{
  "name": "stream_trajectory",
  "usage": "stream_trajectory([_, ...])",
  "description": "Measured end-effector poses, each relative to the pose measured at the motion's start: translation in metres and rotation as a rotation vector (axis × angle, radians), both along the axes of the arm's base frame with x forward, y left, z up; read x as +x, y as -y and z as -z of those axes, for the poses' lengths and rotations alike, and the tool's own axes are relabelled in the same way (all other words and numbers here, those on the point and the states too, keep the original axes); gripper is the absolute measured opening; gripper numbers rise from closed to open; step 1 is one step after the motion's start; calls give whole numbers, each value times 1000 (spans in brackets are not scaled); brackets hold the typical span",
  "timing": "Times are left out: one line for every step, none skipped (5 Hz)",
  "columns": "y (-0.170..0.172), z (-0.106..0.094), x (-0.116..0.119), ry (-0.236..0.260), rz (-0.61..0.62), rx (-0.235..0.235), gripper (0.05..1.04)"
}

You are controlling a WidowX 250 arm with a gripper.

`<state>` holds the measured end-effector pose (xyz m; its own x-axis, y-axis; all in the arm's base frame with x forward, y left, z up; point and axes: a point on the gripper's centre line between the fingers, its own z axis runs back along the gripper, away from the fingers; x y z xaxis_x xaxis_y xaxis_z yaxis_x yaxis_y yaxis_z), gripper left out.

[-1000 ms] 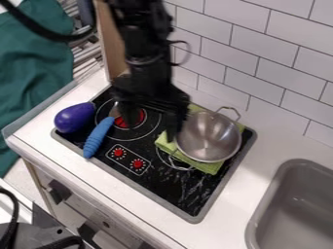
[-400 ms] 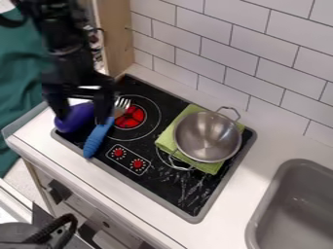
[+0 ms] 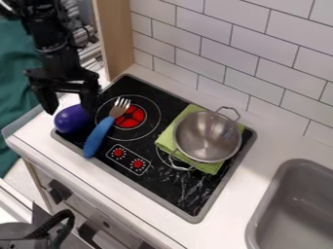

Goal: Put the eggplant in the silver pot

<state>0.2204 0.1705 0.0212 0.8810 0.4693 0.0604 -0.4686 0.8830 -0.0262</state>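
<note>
At the stovetop (image 3: 162,184), the eggplant (image 3: 71,119) lies below the parted jaws.

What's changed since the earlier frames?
Gripper swung toward the picture's left, from over the stove beside the pot to above the eggplant. Its fingers are apart; nothing grasped or let go. Eggplant, pot, green cloth and blue-handled fork stayed put.
</note>
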Motion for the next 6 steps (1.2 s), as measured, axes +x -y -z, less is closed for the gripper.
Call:
stream_trajectory([-9, 13, 8, -18, -5, 2, 1005])
stream_trajectory([-14, 24, 13, -40, 4, -3, 1005])
stream_trajectory([-15, 40, 15, -68, 2, -29, 1005])
stream_trajectory([-17, 49, 17, -84, -7, -41, 950])
stream_trajectory([-16, 53, 18, -90, -14, -54, 735])
stream_trajectory([-16, 53, 16, -98, -25, -49, 735])
